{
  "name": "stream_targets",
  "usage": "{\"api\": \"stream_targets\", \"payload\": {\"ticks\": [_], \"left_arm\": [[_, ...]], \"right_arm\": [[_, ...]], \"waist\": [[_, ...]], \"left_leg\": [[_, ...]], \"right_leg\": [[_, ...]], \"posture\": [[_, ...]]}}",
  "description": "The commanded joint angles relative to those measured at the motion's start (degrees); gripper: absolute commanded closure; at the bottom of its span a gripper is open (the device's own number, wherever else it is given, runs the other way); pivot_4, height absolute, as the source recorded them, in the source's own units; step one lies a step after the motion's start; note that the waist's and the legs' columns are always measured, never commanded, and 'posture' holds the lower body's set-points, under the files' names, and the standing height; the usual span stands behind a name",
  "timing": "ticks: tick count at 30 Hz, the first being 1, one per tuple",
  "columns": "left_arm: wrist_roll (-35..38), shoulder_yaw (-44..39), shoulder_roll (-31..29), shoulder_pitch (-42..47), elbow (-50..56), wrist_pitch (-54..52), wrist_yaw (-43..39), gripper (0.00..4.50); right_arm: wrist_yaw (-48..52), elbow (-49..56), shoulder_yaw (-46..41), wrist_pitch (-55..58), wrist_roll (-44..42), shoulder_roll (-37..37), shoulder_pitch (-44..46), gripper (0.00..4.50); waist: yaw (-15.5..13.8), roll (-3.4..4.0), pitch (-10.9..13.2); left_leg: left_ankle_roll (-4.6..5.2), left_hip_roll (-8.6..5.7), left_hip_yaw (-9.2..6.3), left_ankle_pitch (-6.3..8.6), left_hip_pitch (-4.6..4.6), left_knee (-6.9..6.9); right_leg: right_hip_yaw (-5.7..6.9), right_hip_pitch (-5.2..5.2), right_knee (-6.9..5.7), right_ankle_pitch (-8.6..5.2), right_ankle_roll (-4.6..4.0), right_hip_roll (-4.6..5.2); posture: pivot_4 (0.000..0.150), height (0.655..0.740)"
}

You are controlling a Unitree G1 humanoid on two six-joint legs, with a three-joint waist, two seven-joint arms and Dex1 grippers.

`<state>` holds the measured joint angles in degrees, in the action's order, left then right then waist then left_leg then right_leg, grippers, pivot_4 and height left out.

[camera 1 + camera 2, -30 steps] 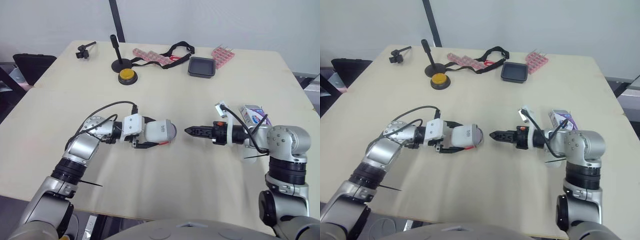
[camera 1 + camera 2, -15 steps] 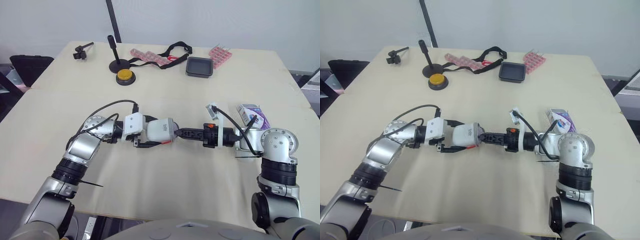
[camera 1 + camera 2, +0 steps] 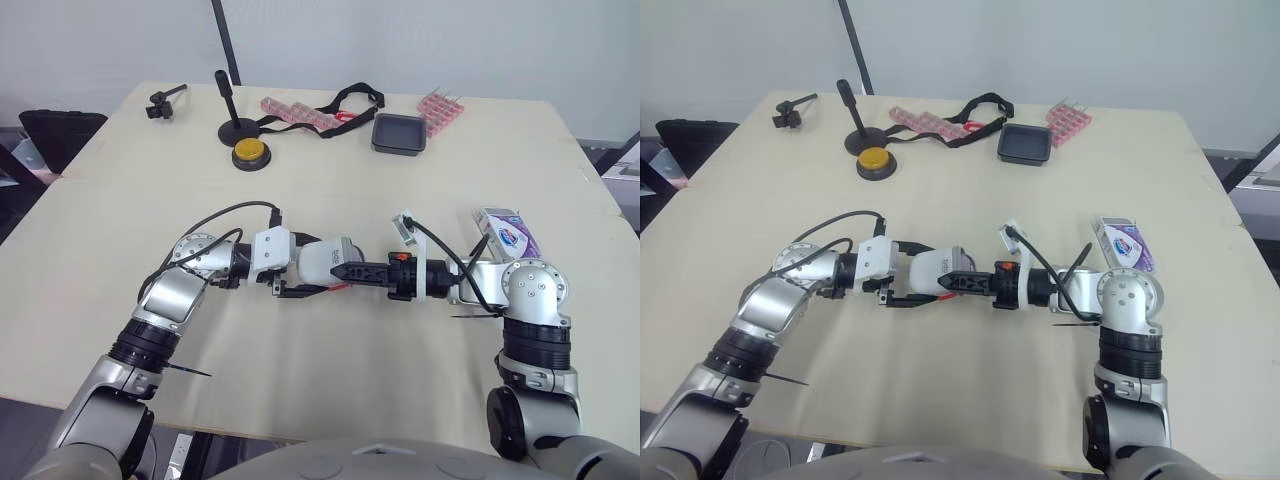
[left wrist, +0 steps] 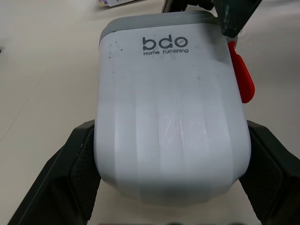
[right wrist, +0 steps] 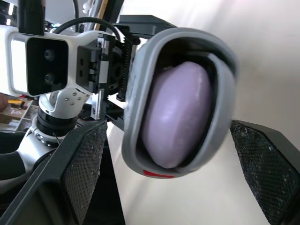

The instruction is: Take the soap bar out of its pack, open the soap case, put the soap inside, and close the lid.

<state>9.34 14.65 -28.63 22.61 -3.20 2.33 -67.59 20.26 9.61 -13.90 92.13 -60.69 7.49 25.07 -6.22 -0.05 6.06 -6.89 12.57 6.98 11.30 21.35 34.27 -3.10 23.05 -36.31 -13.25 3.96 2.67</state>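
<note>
Well apart a second ago, the right claw point(image 3: 350, 271), spread wide, now meets the soap case point(image 3: 318, 262) pinched in the left claw point(image 4: 171, 129), the soap point(image 5: 176, 112) apparently already seated inside, leaving only the closing.

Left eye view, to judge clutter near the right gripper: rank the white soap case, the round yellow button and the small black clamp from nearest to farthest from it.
1. The white soap case, mid-table, right at the fingertips of the right gripper.
2. The round yellow button, farther back and to the left.
3. The small black clamp, at the table's far left corner.
</note>
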Motion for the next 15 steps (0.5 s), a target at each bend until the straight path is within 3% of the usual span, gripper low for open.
{"api": "stream_targets", "payload": {"ticks": [1, 15], "left_arm": [[1.2, -0.3, 0.2, 0.3, 2.4, 1.1, -0.2, 1.03], [1.1, -0.3, 0.5, 0.4, 2.3, 1.5, -0.6, 1.03]], "right_arm": [[-0.6, 0.2, -0.6, 0.4, -3.1, -0.1, 1.4, 0.03], [-2.4, -1.0, -0.2, 0.4, -4.2, -1.6, 0.9, 0.03]], "waist": [[0.0, 0.0, 0.0], [0.0, 0.0, 0.0]], "left_leg": [[0.0, 0.0, 0.0, 0.0, 0.0, 0.0], [-0.01, 0.0, 0.0, 0.0, 0.01, -0.01]], "right_leg": [[0.0, 0.0, 0.0, 0.0, 0.0, 0.0], [0.02, 0.0, 0.01, 0.0, 0.0, 0.0]], "posture": [[0.15, 0.7395], [0.15, 0.7395]]}}
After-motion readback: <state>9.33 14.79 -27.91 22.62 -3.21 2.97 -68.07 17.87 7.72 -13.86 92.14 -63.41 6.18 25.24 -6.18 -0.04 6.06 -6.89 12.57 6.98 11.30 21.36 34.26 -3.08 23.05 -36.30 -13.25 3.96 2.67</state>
